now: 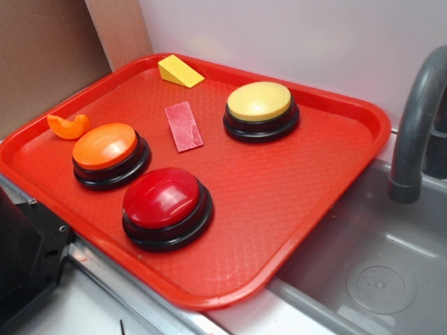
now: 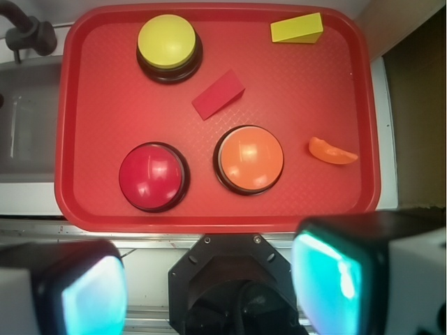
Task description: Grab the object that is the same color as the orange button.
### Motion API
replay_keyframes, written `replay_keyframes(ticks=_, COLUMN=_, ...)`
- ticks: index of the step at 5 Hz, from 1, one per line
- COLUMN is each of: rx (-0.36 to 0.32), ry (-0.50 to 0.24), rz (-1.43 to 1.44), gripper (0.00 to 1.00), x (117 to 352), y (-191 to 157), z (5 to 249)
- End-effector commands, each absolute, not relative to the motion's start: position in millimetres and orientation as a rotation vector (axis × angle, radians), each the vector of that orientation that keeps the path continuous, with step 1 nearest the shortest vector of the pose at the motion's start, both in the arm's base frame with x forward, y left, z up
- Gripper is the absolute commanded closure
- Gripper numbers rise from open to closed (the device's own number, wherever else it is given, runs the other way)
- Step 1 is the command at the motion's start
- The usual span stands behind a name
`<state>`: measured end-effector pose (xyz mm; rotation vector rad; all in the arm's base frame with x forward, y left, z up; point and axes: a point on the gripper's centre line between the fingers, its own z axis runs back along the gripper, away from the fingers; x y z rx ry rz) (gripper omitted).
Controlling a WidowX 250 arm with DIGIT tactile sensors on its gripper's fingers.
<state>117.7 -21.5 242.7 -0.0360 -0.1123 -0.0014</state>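
Observation:
The object, a small glossy orange crescent (image 1: pixel 68 126) (image 2: pixel 332 151), lies on the red tray (image 1: pixel 293 209) (image 2: pixel 98 91) near its left rim in the exterior view. Right beside it stands the orange button (image 1: pixel 106 148) (image 2: pixel 249 158), a round orange dome on a black base. My gripper (image 2: pixel 209 289) hangs high above the robot's base, short of the tray's near edge. It is open and holds nothing; its two teal pads (image 2: pixel 335 283) stand far apart. The gripper does not appear in the exterior view.
A red-domed button (image 1: pixel 166 202) (image 2: pixel 151 176), a yellow-domed button (image 1: pixel 260 106) (image 2: pixel 169 45), a yellow wedge (image 1: pixel 180 71) (image 2: pixel 297 28) and a flat red rectangle (image 1: pixel 184 126) (image 2: pixel 218 95) share the tray. A grey sink (image 1: pixel 377 272) with a faucet (image 1: pixel 415 125) lies to the right. The robot's black base (image 2: pixel 237 279) sits below.

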Motion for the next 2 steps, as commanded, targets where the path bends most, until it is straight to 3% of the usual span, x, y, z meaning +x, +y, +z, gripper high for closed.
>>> replay_keyframes(ticks=1, rx=-0.036, ry=-0.112, rz=-0.001, gripper=0.00, x=118, y=-21, z=243)
replay_keyframes(ticks=2, rx=0.008, ry=-0.129, rz=-0.017, gripper=0.00, x=152, y=6, z=222)
